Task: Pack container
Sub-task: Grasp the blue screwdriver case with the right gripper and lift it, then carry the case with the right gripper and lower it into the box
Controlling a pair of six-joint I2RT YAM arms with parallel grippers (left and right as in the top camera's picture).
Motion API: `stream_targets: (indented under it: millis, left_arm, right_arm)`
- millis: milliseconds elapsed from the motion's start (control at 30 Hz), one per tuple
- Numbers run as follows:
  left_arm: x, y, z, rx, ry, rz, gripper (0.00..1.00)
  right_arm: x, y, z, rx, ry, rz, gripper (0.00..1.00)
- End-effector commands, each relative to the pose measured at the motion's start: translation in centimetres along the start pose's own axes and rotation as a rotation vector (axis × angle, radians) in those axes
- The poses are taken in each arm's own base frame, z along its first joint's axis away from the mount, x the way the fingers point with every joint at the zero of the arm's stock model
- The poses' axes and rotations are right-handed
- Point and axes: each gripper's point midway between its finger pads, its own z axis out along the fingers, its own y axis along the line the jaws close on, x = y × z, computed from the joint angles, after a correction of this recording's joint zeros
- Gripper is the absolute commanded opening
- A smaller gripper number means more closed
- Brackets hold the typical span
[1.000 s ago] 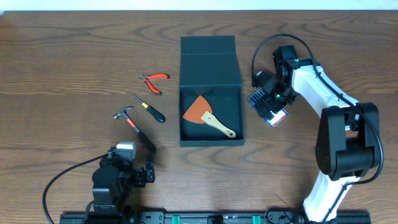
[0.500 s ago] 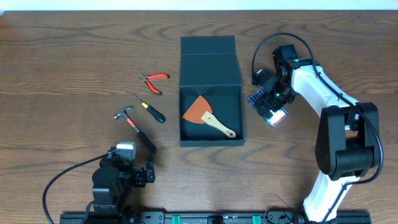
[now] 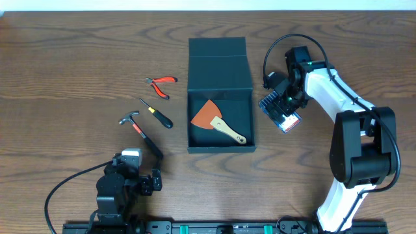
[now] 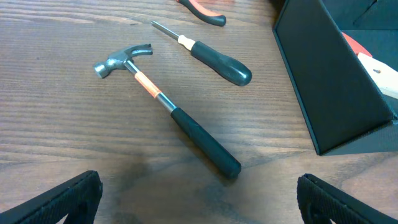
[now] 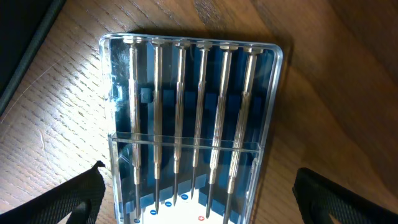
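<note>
Right wrist: right tool (image 5: 198,190) wide over screwdriver case (image 5: 193,93), cut off below; left tool (image 4: 199,193) wide.

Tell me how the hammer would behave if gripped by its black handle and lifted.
The hammer would probably dip head-first, since its steel head looks heavy. The black grip seems rubbery, so slipping is unlikely.

The black square box (image 3: 242,117) sat near the middle of the overhead picture. It was open. Its flap lid (image 3: 219,62) lay folded back flat, pointing toward the top edge.
</note>
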Motion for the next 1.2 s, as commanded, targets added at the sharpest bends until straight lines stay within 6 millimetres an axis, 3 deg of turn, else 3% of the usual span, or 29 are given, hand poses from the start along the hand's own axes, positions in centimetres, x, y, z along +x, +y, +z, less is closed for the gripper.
stream_targets:
  millis: [0, 333, 533, 733, 1167]
  left_arm:
    - [0.2, 0.2, 0.2, -0.01, 0.0, 0.015, 0.98]
    - [0.2, 0.2, 0.2, -0.01, 0.0, 0.015, 0.99]
    - [0.2, 0.2, 0.2, -0.01, 0.0, 0.015, 0.98]
    - [0.2, 0.2, 0.2, -0.01, 0.0, 0.015, 0.98]
    - [0.2, 0.2, 0.2, -0.01, 0.0, 0.015, 0.98]
  right_arm:
    - [0.3, 0.6, 1.0, -0.017, 0.023, 0.01, 0.98]
    - [1.1, 0.9, 3.1, -0.047, 0.074, 0.058, 0.96]
    - [1.1, 0.9, 3.1, -0.045, 0.071, 0.058, 0.62]
    - [1.1, 0.9, 3.1, -0.045, 0.071, 0.058, 0.57]
    - [-0.4, 0.1, 1.8, -0.026, 0.04, 0.082, 0.6]
